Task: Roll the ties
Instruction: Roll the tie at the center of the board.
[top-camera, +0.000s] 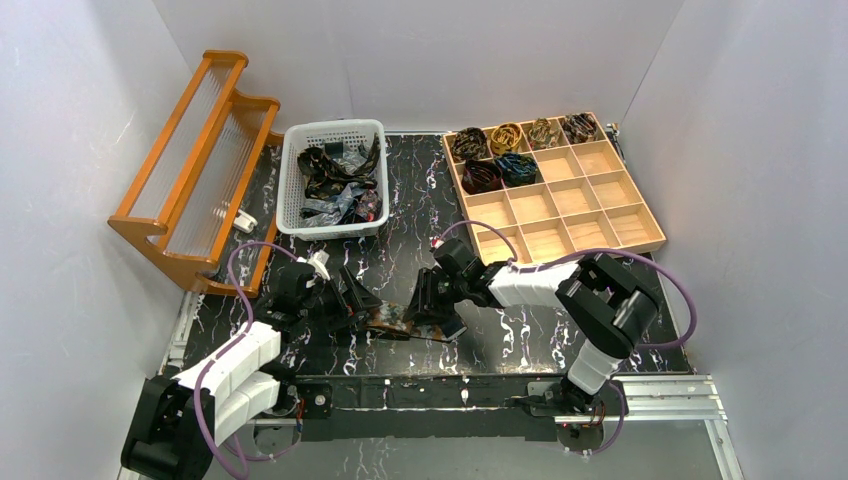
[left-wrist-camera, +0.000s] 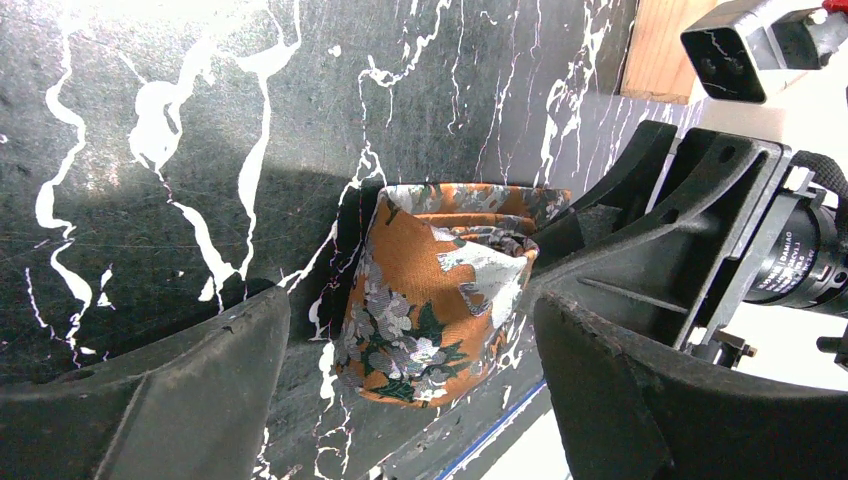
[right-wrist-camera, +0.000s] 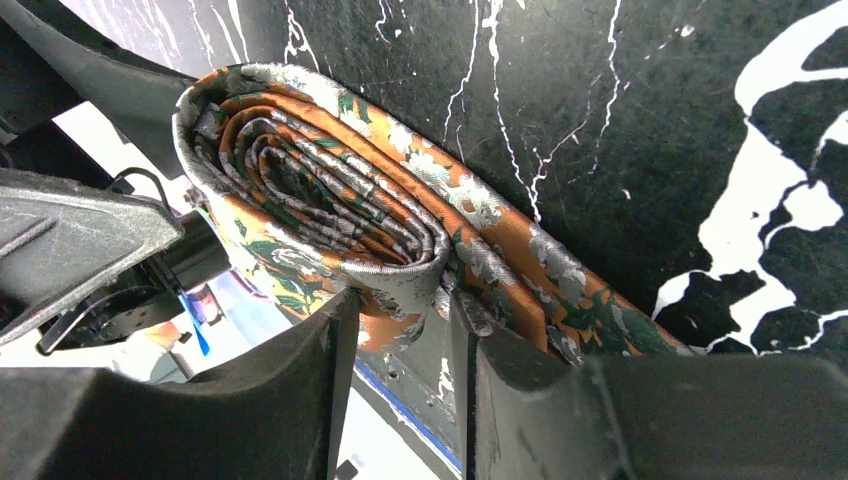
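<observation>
1. Orange tie (top-camera: 392, 318) with a grey and green floral pattern lies close to the near edge of the desk (top-camera: 415, 200), about midway along it, between my two arms.
2. Most of it is wound into a flattened coil standing on its side. The layers show as a spiral in the right wrist view, and a short tail runs flat along the desk surface.
3. My right claw (right-wrist-camera: 405, 300) has its jaws part-way closed, with the lower fold of the coil dipping between them. I cannot tell whether they actually pinch the fabric.
4. My left claw (left-wrist-camera: 412, 298) faces the tie from the other side with its jaws spread wide. The tie sits in the gap, clear of both fingers.
5. A white basket (top-camera: 330, 230) holding loose ties (top-camera: 335, 175) stands by the far edge, left of the middle.
6. A wooden tray (top-camera: 590, 215) of square compartments fills the far right corner. Six rolled ties (top-camera: 505, 137) sit in it, four along its far row and two in the next row at the left.
7. An orange wooden rack (top-camera: 190, 180) runs along the left edge.
</observation>
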